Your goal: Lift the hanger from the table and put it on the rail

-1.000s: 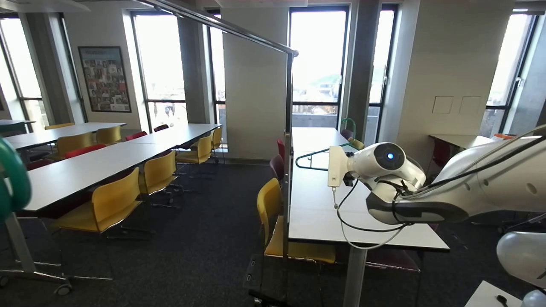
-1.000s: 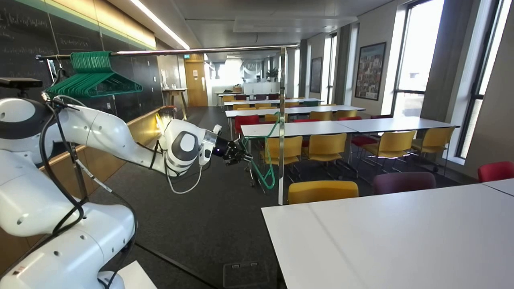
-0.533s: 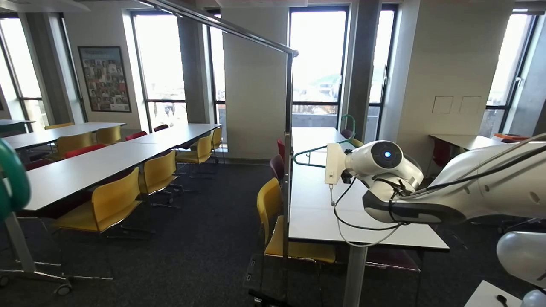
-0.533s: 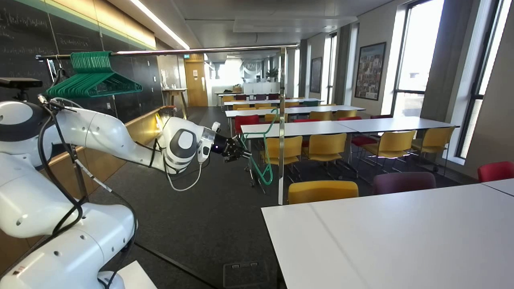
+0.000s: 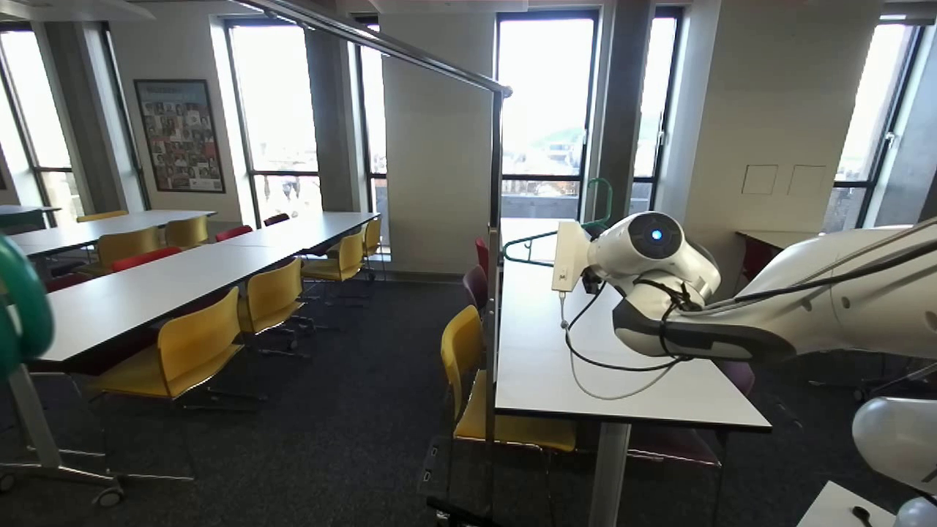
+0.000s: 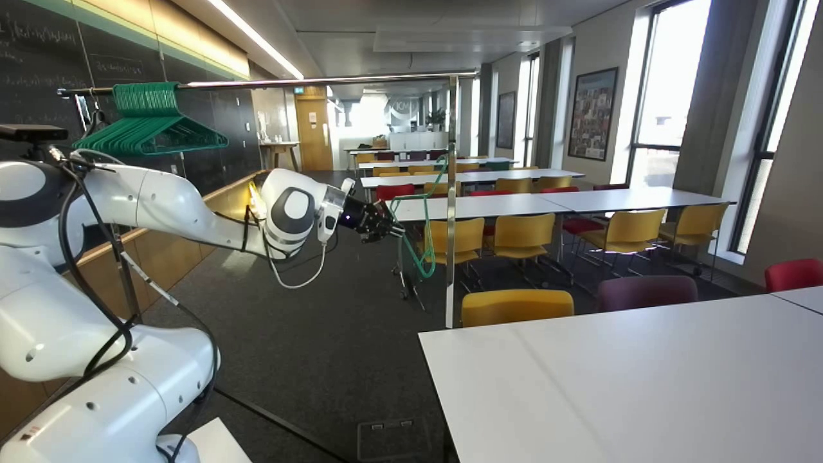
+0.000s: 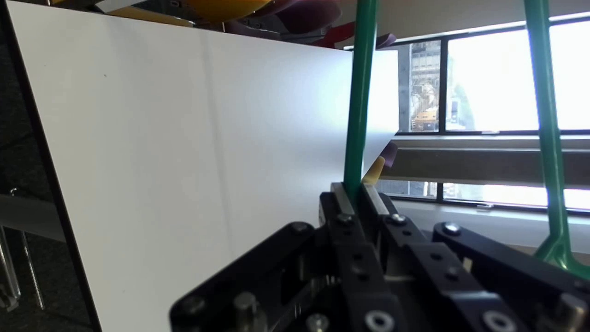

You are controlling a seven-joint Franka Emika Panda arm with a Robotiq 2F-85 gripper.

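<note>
Yes, the hanger [image 7: 359, 110] is airborne, pinched tight in the gripper [image 7: 355, 196]!
Left to right in an exterior view, clocked from the gripper: green hangers [image 6: 151, 122] bunched on the rail [image 6: 270, 82] at ten o'clock, the held hanger reaching from one down to five, lower than the rail, the white table [image 6: 611, 379] at four.

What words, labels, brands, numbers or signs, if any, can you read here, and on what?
None reads clearly.
Blackboard: chalk writing, too blurred.
Poster: heading, too blurred.
Door: pale notice, too small.
Green sign near the door: too small.
Pale letters, far end: too small.
</note>
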